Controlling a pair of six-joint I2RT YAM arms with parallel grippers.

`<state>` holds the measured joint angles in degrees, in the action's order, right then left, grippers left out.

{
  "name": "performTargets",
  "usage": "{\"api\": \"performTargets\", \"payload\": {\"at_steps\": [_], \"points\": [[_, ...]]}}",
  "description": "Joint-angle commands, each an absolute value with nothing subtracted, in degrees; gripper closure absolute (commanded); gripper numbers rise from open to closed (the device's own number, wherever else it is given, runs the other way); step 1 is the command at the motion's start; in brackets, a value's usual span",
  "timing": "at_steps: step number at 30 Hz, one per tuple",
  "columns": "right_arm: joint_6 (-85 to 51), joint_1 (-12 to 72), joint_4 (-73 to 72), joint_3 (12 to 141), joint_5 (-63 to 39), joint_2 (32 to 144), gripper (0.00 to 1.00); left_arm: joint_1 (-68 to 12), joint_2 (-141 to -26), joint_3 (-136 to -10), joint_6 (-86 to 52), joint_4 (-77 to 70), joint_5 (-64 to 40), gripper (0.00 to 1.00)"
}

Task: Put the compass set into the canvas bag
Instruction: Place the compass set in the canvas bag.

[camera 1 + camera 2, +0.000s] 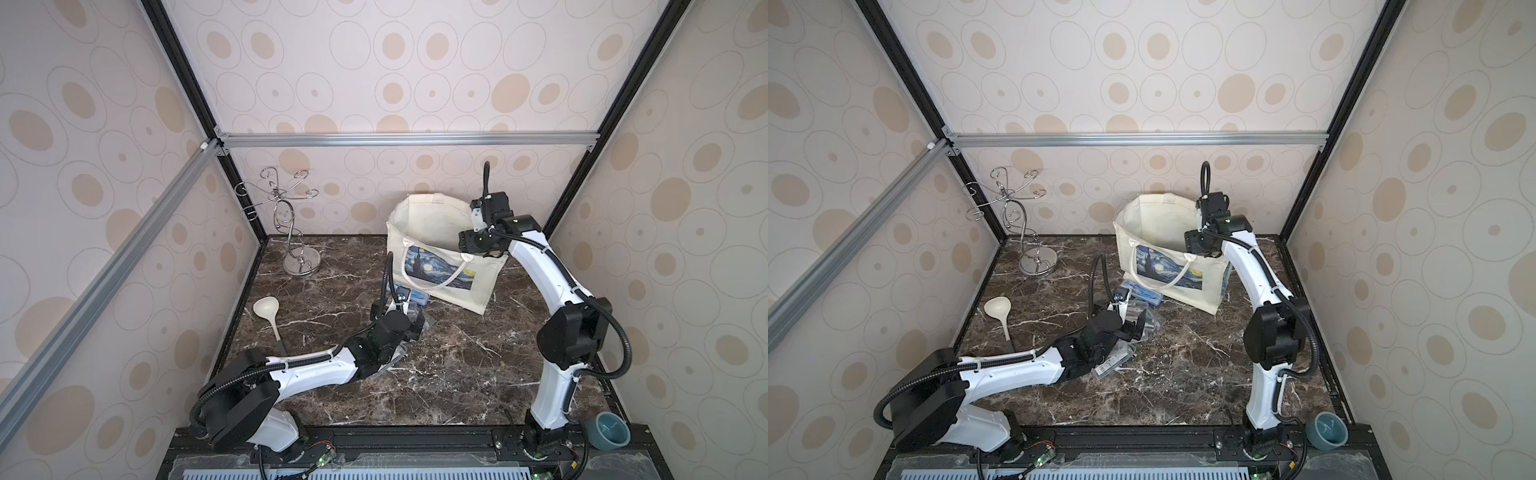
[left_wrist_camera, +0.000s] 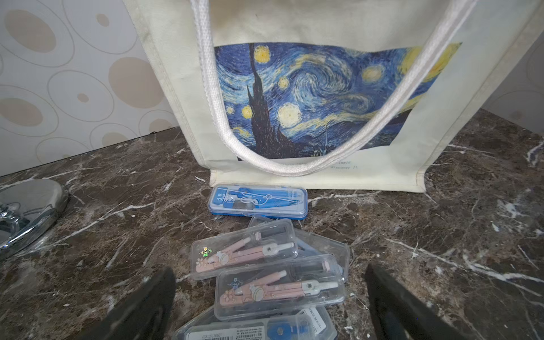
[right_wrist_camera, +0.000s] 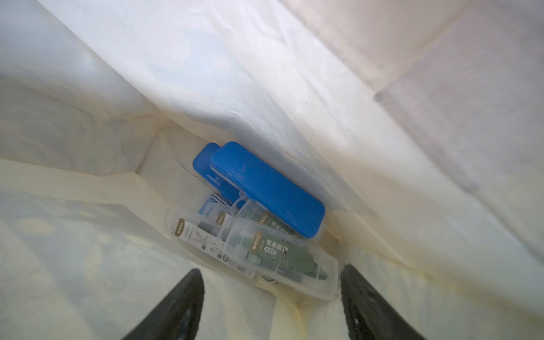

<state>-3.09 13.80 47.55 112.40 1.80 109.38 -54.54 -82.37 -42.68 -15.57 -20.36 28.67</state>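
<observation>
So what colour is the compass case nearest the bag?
Blue compass case, clearest in the left wrist view.

Soft, even light fills both top views, shadows are faint, and straight lines bow toward the edges. The chrome wire stand [image 1: 302, 266] glints at ten o'clock on the dark brown marble tabletop [image 1: 457, 374]. Inside the cream canvas bag [image 3: 382, 88] light glows through the cloth, brightest toward eleven o'clock. The black fingers [image 3: 176, 309] of the right gripper [image 3: 272, 269] blur at six o'clock.

Left arm [image 1: 316, 368], right arm [image 1: 536, 266]: white shell links, bulky black joint housings [image 1: 569, 332]. Black ribbed cable [image 1: 385, 274] runs outside each, tied on with white zip ties [image 1: 284, 365]. Small dark screws [image 1: 297, 374] dot white shells. Fingers [image 2: 141, 309] matte black, tapered.
</observation>
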Motion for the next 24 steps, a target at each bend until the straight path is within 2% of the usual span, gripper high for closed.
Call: {"api": "performTargets", "payload": {"at_steps": [1, 8, 16, 24], "points": [[-3.96, 13.54, 44.41, 109.94, -1.06, 103.83, 0.20, -53.84, -80.96, -43.04, -17.15, -18.07, 29.95, 0.00], [-5.49, 13.54, 37.98, 101.63, -9.59, 94.15, 0.17, -52.16, -80.86, -44.28, -17.33, -11.43, 30.91, 0.00], [-5.15, 14.27, 32.94, 88.85, -26.80, 81.70, 0.18, -49.82, -78.23, -44.30, -19.59, -3.33, 30.71, 0.00], [-1.90, 19.42, 32.36, 79.31, -35.37, 70.16, 0.19, -47.25, -78.36, -44.28, -22.11, 3.92, 25.55, 0.00]]}}
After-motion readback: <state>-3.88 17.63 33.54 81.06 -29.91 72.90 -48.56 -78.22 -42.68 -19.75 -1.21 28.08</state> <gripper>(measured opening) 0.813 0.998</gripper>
